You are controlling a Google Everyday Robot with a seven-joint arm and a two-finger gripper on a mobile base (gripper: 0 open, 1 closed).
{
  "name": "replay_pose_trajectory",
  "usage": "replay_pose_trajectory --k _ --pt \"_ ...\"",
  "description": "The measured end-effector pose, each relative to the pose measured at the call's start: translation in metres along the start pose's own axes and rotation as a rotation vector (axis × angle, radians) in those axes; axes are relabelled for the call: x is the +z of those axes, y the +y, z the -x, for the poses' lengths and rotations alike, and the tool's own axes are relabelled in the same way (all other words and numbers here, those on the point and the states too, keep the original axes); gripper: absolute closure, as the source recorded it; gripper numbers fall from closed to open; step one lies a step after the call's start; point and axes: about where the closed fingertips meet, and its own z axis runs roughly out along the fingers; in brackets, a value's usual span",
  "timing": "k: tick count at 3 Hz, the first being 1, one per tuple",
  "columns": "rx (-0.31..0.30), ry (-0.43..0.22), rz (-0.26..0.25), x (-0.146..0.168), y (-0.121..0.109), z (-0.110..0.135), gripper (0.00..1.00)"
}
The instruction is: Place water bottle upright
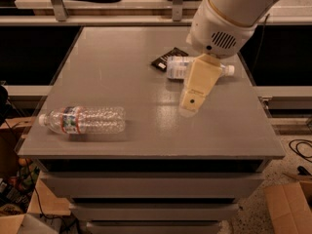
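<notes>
Worktop (146, 140): water bottle (85, 121) lies on its side at front left, cap pointing left. Second bottle (176, 67) lies on its side at rear right, flat packet (163, 60) at its left end. Gripper (191, 104) hangs over centre-right, before the second bottle, well apart from the water bottle.
</notes>
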Motion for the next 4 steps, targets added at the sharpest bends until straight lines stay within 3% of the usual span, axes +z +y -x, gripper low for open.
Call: replay_pose_trajectory --k 1,4 --pt "0.013 0.028 0.029 0.012 0.002 0.015 0.00" --pt "0.048 0.215 0.124 0.111 0.027 0.105 0.00"
